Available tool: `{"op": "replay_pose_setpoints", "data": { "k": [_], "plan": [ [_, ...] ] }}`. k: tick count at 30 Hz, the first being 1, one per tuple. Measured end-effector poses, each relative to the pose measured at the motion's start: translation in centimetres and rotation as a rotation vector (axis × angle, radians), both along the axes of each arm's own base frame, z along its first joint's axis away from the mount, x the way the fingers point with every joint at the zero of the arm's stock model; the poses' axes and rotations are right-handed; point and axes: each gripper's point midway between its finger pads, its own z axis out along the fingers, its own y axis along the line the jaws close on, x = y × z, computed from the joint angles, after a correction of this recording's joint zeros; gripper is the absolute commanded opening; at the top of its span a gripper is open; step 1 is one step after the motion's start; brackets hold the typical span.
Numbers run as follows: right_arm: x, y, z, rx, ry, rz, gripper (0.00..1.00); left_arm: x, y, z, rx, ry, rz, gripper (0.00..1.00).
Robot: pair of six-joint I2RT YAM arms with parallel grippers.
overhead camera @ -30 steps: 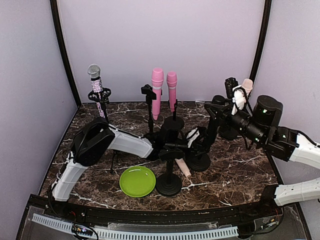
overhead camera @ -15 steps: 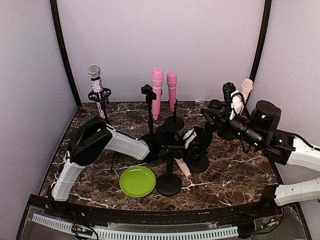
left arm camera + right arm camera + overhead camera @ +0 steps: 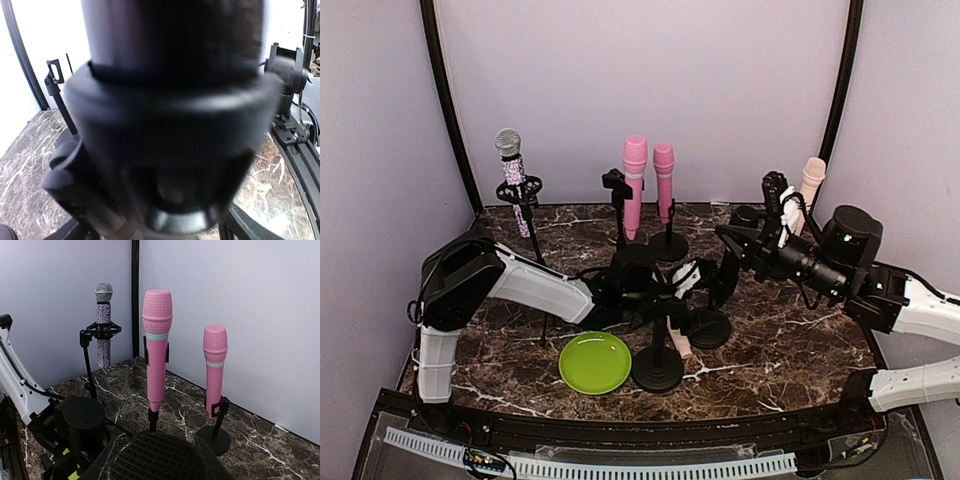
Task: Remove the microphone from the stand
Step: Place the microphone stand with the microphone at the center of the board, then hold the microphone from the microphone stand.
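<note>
Both arms reached toward the middle of the marble worktop (image 3: 790, 340), meeting over a cluster of black stands. The left tool (image 3: 678, 288) came in low from the left and the right tool (image 3: 722, 275) from the right, the two close together above a round black base (image 3: 708, 325). The black microphone (image 3: 150, 457) sat right beneath the right wrist camera, its mesh head filling the bottom edge of that view. Whether it was seated in its holder could not be made out. The mesh head hid the right tool's fingers, so it could not be told whether they were apart or clamped. The left wrist view was filled by a blurred black cylinder pressed close to the lens, and the left tool's fingers could not be told either. Just in front of the cluster stood another black stand (image 3: 658, 368) on a round base, with a green plate (image 3: 595, 362) beside it on the left and a pale pink handle (image 3: 678, 340) lying low just to its right. At the rear left a glittery microphone (image 3: 510, 165) with a silver head stood upright in a ring holder. Two pink microphones, the taller (image 3: 635, 180) and the shorter (image 3: 663, 180), stood upright near the back wall, with the taller held by a clip stand (image 3: 616, 190) just left of it. A pale pink microphone (image 3: 811, 175) stood upright behind the right arm.
</note>
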Motion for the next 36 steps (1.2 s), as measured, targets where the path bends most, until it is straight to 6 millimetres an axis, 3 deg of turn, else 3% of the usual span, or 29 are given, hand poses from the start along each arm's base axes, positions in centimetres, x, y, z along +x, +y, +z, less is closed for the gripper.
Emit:
{"op": "replay_pose_setpoints", "data": {
  "k": [6, 13, 23, 30, 36],
  "plan": [
    [-0.6, 0.5, -0.2, -0.006, -0.002, 0.047, 0.66, -0.7, 1.6, 0.3, 0.017, -0.009, 0.005, 0.86],
    [-0.2, 0.0, -2.2, 0.009, 0.1, 0.004, 0.85, -0.9, 2.6, 1.1, 0.02, -0.01, 0.03, 0.86],
    [-0.1, -3.4, -0.4, 0.136, 0.154, -0.118, 0.93, -0.6, 2.9, 3.9, -0.031, 0.0, 0.067, 0.87],
    [-0.5, -4.8, -0.1, 0.158, 0.17, -0.158, 0.83, -0.1, 3.5, 4.6, -0.058, 0.036, 0.089, 0.87],
    [0.2, -6.0, -1.5, 0.128, 0.213, -0.246, 0.78, 0.2, 3.8, 4.7, -0.066, 0.076, 0.081, 0.87]
  ]
}}
